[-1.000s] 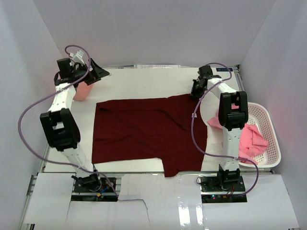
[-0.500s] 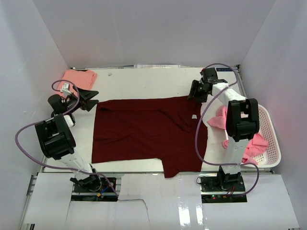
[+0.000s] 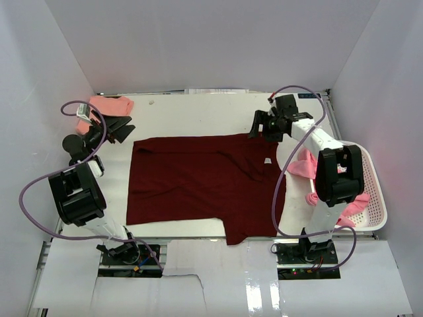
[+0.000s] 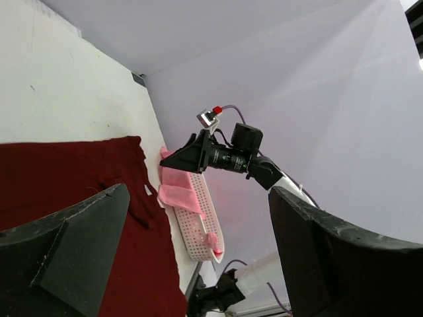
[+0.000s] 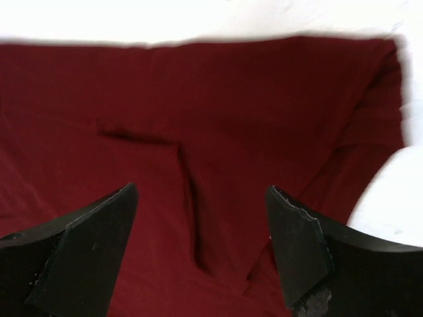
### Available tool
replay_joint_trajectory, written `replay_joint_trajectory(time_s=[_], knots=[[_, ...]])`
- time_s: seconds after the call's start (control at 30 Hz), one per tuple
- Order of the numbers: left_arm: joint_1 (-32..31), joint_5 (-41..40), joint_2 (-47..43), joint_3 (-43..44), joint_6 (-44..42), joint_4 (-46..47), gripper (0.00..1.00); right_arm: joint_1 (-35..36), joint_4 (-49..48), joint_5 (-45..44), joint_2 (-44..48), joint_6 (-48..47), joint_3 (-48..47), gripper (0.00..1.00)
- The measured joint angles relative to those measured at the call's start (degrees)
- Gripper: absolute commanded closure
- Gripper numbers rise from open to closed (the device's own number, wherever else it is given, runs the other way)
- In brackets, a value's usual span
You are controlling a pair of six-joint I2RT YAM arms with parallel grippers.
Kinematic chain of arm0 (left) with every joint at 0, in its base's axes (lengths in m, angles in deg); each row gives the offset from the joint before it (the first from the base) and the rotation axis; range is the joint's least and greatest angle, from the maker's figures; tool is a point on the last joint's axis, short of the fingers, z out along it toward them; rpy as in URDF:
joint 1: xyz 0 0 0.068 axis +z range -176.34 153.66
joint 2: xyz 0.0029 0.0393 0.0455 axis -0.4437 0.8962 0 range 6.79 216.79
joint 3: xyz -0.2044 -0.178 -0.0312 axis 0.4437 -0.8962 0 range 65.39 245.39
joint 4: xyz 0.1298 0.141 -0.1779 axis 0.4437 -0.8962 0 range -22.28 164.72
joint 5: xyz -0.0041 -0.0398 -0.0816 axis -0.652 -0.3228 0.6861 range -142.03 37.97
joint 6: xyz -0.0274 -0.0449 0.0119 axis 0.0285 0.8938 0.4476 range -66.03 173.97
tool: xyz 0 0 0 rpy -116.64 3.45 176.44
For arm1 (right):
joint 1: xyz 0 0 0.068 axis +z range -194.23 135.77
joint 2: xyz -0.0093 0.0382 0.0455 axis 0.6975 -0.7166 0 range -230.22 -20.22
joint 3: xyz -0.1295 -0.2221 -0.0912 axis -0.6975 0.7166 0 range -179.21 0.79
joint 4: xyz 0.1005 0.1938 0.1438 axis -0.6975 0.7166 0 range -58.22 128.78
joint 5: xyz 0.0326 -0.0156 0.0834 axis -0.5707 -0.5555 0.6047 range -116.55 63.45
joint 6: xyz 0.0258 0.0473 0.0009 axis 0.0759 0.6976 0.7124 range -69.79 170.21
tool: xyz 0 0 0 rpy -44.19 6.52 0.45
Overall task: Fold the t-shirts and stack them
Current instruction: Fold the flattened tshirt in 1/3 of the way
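Left jaws, right jaws spread wide, empty — soft maroon shirt (image 3: 198, 178) flat, faintly creased

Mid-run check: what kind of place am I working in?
Probably a lab test booth, not a home: plain white walls box in a white table, with a maroon t-shirt spread flat and a white mesh basket of pink shirts beside it.

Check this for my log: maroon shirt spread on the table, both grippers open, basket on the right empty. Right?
Not quite: the basket is not empty; pink shirts lie in it, as the top external view shows. The rest stands.
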Motion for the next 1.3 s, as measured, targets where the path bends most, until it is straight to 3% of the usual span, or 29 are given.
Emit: replay_joint_trajectory(time_s=[0.3,0.67,0.9,1.07,1.3], knots=[[0.00,0.04,-0.81,-1.64,5.44,1.55,0.02,7.21,2.95,2.84,1.38,-3.78,1.88,0.23],[-0.98,-0.09,-9.03,-3.30,-5.60,1.73,0.02,8.70,4.07,4.13,0.15,-6.29,7.13,0.33],[-2.14,0.11,-9.40,-4.57,-10.05,-0.92,0.02,8.70,2.86,6.21,-2.58,-6.36,9.18,0.38],[-2.62,0.33,-9.38,-4.57,-11.69,-2.29,0.02,8.70,1.92,7.34,-3.08,-6.36,10.12,0.51],[-2.97,0.52,-9.40,-4.57,-13.25,-3.65,0.02,8.68,1.18,8.11,-3.13,-6.27,10.71,0.54]])
